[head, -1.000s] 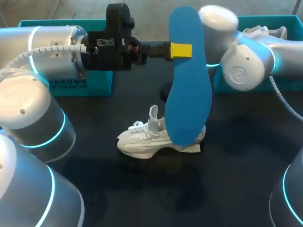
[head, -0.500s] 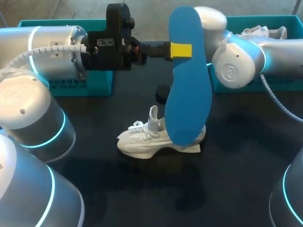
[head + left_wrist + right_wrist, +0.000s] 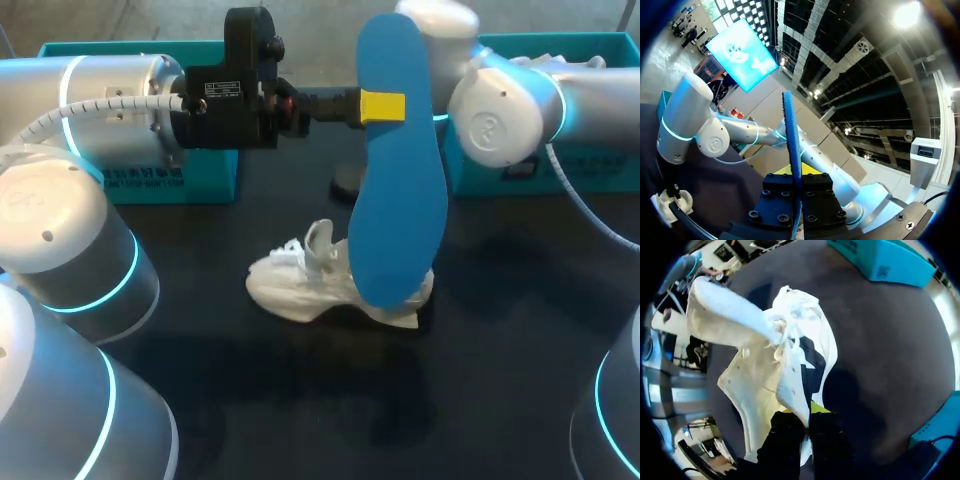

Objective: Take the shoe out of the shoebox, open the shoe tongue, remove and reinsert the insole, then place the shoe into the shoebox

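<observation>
Over the table (image 3: 500, 300), left gripper (image 3: 383, 105) clamps one insole (image 3: 397, 210), right gripper (image 3: 807, 412) one shoe (image 3: 760, 375).

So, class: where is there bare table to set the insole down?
Bare table in front of the shoe, and to its right, below the right-hand teal box. Crowded at the shoe itself, under the held insole.

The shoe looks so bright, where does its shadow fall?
Head view: the shoe stands out white on the dark table, with a shadow at its heel. Right wrist view: a darker patch lies on the table beside the shoe.
</observation>
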You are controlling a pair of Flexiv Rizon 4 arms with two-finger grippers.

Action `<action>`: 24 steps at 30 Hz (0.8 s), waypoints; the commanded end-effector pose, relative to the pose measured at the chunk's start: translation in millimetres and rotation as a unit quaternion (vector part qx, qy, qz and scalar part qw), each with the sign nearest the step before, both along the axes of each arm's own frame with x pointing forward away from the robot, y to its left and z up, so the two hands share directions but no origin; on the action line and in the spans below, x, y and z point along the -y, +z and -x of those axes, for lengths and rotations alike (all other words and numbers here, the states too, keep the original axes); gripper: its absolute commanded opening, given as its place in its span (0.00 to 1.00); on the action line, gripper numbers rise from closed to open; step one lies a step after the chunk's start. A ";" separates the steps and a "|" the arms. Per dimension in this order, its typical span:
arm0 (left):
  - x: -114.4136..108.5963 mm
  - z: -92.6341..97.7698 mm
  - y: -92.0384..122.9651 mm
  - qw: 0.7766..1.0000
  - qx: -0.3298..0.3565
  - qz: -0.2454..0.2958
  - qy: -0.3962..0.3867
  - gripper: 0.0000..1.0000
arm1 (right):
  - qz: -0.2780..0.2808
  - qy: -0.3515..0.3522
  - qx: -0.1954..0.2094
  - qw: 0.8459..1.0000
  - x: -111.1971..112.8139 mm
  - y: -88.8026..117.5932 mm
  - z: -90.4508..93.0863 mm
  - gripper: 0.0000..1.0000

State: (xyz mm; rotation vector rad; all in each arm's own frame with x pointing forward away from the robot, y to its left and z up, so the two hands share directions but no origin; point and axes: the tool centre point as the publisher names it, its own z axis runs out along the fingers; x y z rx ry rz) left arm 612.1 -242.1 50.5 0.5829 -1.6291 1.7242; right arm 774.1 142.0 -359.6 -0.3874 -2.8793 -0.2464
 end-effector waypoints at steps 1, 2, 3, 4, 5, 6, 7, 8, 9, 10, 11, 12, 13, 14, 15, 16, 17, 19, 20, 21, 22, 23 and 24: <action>0.1 1.0 -1.5 1.000 0.000 0.002 0.001 0.00 | -0.065 -0.094 0.026 0.993 12.1 6.1 18.7 0.00; 0.1 1.0 -1.5 1.000 0.000 0.002 0.001 0.00 | -0.087 -0.108 0.038 0.990 11.2 6.4 21.2 0.00; 0.1 1.0 -1.5 1.000 0.000 0.002 0.001 0.00 | -0.097 -0.105 0.061 0.988 8.7 10.1 23.2 0.00; 0.1 1.0 -1.5 1.000 0.000 0.002 0.001 0.00 | -0.075 -0.069 0.089 0.991 4.5 18.4 22.1 0.00; 0.1 1.0 -1.5 1.000 0.000 0.002 0.001 0.00 | -0.075 -0.069 0.089 0.991 4.5 18.4 22.1 0.00; 0.1 1.0 -1.5 1.000 0.000 0.002 0.001 0.00 | -0.075 -0.069 0.089 0.991 4.5 18.4 22.1 0.00; 0.1 1.0 -1.5 1.000 0.000 0.002 0.001 0.00 | -0.075 -0.069 0.089 0.991 4.5 18.4 22.1 0.00; 0.1 1.0 -1.5 1.000 0.000 0.002 0.001 0.00 | -0.075 -0.069 0.089 0.991 4.5 18.4 22.1 0.00; 0.1 1.0 -1.5 1.000 0.000 0.002 0.001 0.00 | -0.075 -0.069 0.089 0.991 4.5 18.4 22.1 0.00; 0.1 1.0 -1.5 1.000 0.000 0.002 0.001 0.00 | -0.075 -0.069 0.089 0.991 4.5 18.4 22.1 0.00; 0.1 1.0 -1.5 1.000 0.000 0.002 0.001 0.00 | -0.075 -0.069 0.089 0.991 4.5 18.4 22.1 0.00; 0.1 1.0 -1.5 1.000 0.000 0.002 0.001 0.00 | -0.075 -0.069 0.089 0.991 4.5 18.4 22.1 0.00; 0.1 1.0 -1.5 1.000 0.000 0.002 0.001 0.00 | -0.075 -0.069 0.089 0.991 4.5 18.4 22.1 0.00; 0.1 1.0 -1.5 1.000 0.000 0.002 0.001 0.00 | -0.075 -0.069 0.089 0.991 4.5 18.4 22.1 0.00; 0.1 1.0 -1.5 1.000 0.000 0.002 0.001 0.00 | -0.075 -0.069 0.089 0.991 4.5 18.4 22.1 0.00; 0.1 1.0 -1.5 1.000 0.000 0.002 0.001 0.00 | -0.075 -0.069 0.089 0.991 4.5 18.4 22.1 0.00; 0.1 1.0 -1.5 1.000 0.000 0.002 0.001 0.00 | -0.075 -0.069 0.089 0.991 4.5 18.4 22.1 0.00; 0.1 1.0 -1.5 1.000 0.000 0.002 0.001 0.00 | -0.075 -0.069 0.089 0.991 4.5 18.4 22.1 0.00; 0.1 1.0 -1.5 1.000 0.000 0.002 0.001 0.00 | -0.075 -0.069 0.089 0.991 4.5 18.4 22.1 0.00; 0.1 1.0 -1.5 1.000 0.000 0.002 0.001 0.00 | -0.075 -0.069 0.089 0.991 4.5 18.4 22.1 0.00; 0.1 1.0 -1.5 1.000 0.000 0.002 0.001 0.00 | -0.065 -0.093 0.091 0.989 8.3 17.9 22.0 0.00; 0.1 1.0 -1.5 1.000 0.000 0.002 0.001 0.00 | -0.057 -0.123 0.093 0.986 11.8 17.9 21.3 0.00; 0.1 1.0 -1.5 1.000 0.000 0.002 0.001 0.00 | -0.057 -0.150 0.096 0.982 15.9 18.6 20.8 0.00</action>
